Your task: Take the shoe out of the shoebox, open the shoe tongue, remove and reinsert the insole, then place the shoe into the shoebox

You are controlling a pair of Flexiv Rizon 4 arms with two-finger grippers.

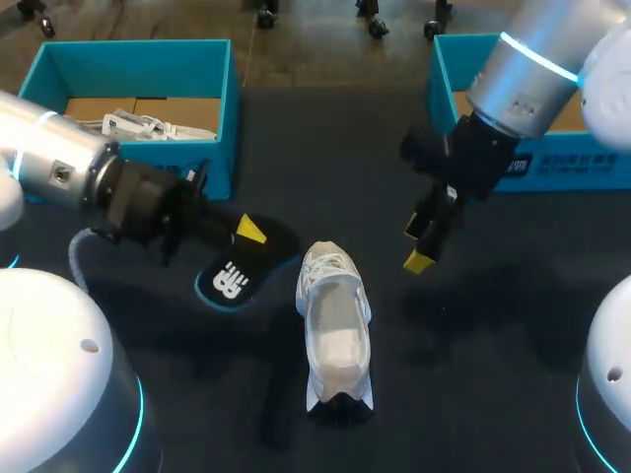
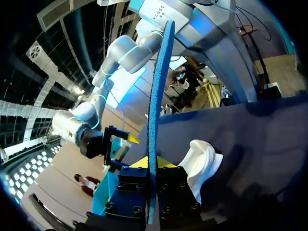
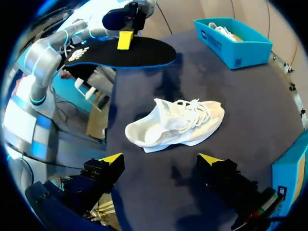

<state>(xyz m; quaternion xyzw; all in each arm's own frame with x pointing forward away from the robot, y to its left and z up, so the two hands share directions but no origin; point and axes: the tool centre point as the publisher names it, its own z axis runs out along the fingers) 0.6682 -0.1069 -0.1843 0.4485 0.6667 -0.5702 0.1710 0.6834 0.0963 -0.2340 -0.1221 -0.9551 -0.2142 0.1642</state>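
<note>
Status: insole (image 1: 235, 279) is out of the shoe (image 1: 335, 330), so the step in hand is judged to be reinsertion. The left hand (image 1: 246, 236) is closed on the insole, pinching it flat about midway along one long edge. The left wrist view shows it edge-on between the fingers. Going by its shadow, the insole is held clear of the tabletop (image 1: 493, 345), just beside the shoe. The shoe lies loose on the tabletop between the arms, laced end away from the robot, with nothing holding it. The right hand (image 1: 422, 246) hangs above the tabletop near the shoe, fingers wide apart and empty. One shoebox (image 1: 138, 44) at far left holds a second white shoe (image 1: 148, 126); the other shoebox (image 1: 444, 79) is at far right. Risks:
- The thin, flexible insole may pivot or slip in the edge pinch once its tip meets the shoe.
- An unbraced shoe would likely skid or tip under the push.
- The tongue could fold over the opening and block entry.
- The insole may buckle short of the toe.
</note>
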